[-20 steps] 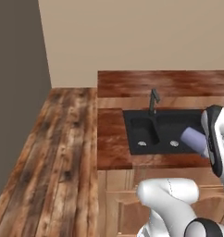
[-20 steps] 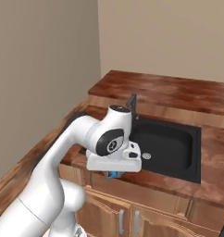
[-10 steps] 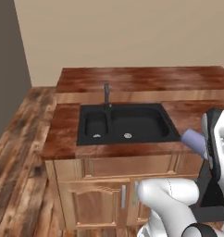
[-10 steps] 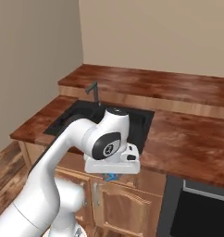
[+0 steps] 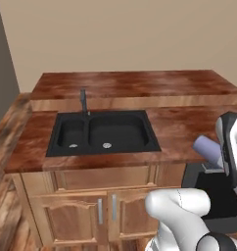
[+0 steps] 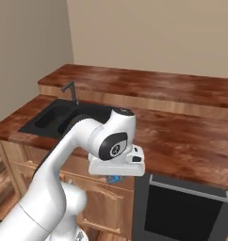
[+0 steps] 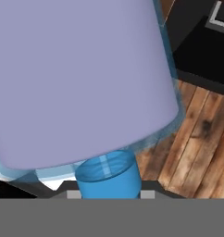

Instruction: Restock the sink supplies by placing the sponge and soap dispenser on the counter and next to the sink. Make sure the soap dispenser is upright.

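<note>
My gripper (image 6: 116, 176) is shut on the soap dispenser (image 7: 81, 78), a lavender bottle with a clear blue cap (image 7: 108, 176). The bottle lies tilted in the grip, not upright. It hangs in front of the counter's (image 5: 181, 125) front edge, right of the black double-basin sink (image 5: 103, 132); it appears as a lavender cylinder, the soap dispenser (image 5: 207, 147). From the right, the sink (image 6: 59, 117) lies left of the hand and the blue cap (image 6: 114, 179) peeks out below it. The sponge is out of view.
A slim dark faucet (image 5: 83, 100) stands behind the sink. A raised ledge (image 5: 135, 81) runs along the back of the counter. Wooden cabinet doors (image 5: 91, 211) sit below the sink, and a dark appliance front (image 6: 182, 209) sits below the counter to the right. Wooden floor (image 7: 199, 139) lies underneath.
The whole picture has shifted: the base has moved along the counter, so the sink now sits further left. The soap dispenser stays in the shut gripper.
</note>
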